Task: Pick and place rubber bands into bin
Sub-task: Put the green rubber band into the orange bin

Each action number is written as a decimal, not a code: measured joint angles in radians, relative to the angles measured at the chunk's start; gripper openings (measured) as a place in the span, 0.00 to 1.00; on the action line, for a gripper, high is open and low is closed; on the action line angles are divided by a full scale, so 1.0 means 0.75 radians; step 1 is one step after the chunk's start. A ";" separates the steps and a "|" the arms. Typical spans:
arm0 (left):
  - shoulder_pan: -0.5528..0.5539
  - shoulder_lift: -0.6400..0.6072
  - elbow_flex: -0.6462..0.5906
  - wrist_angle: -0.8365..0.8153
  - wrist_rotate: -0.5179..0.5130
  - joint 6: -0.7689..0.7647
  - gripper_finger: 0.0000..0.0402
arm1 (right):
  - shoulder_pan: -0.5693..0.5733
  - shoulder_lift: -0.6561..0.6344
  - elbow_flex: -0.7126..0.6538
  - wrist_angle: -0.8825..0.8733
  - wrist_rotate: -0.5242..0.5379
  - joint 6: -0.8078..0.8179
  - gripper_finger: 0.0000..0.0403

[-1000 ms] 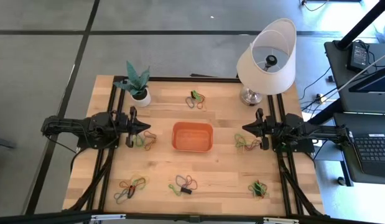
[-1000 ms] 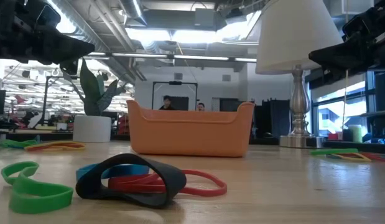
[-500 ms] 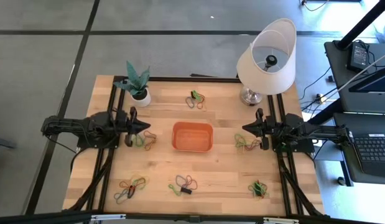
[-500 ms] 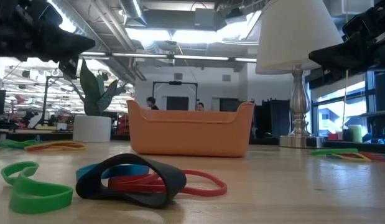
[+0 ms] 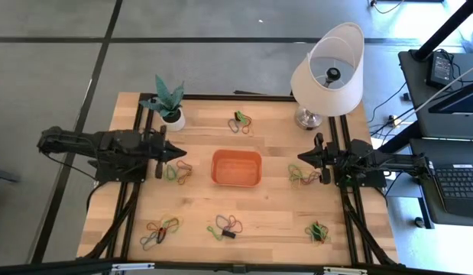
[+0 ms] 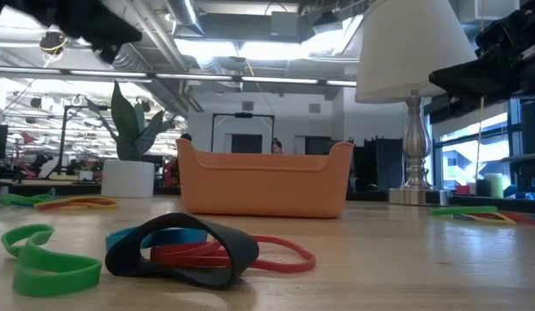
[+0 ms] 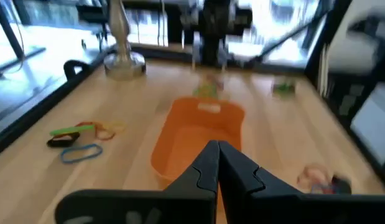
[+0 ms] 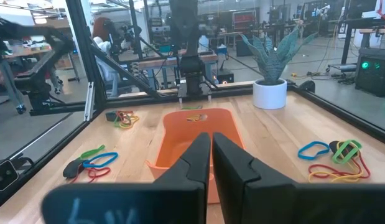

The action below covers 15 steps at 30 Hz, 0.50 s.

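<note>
The orange bin (image 5: 237,168) sits mid-table, also in the low view (image 6: 265,177) and both wrist views (image 7: 198,134) (image 8: 198,124). Small piles of coloured rubber bands lie flat around it: beside its left end (image 5: 177,172), by its right end (image 5: 305,174), toward the far edge (image 5: 241,121), and three along the near edge (image 5: 160,231) (image 5: 227,226) (image 5: 318,231). My left gripper (image 5: 179,155) (image 7: 217,149) is shut and raised above the left pile, pointing at the bin. My right gripper (image 5: 301,158) (image 8: 211,140) is shut, hovering over the right pile.
A white lamp (image 5: 328,69) stands at the far right corner and a potted plant (image 5: 169,107) at the far left. Black rails run along the table's left and right sides. Open wood lies between the bin and the near piles.
My left arm has lifted: its gripper has climbed toward the top of the low view, while its tip stays over the same spot left of the bin. The gripper has stayed shut. The rubber bands and bin have not moved.
</note>
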 joint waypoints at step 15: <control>-0.001 0.678 0.754 -0.535 -0.239 -0.188 0.00 | 0.000 0.000 0.000 -0.001 0.000 -0.001 0.06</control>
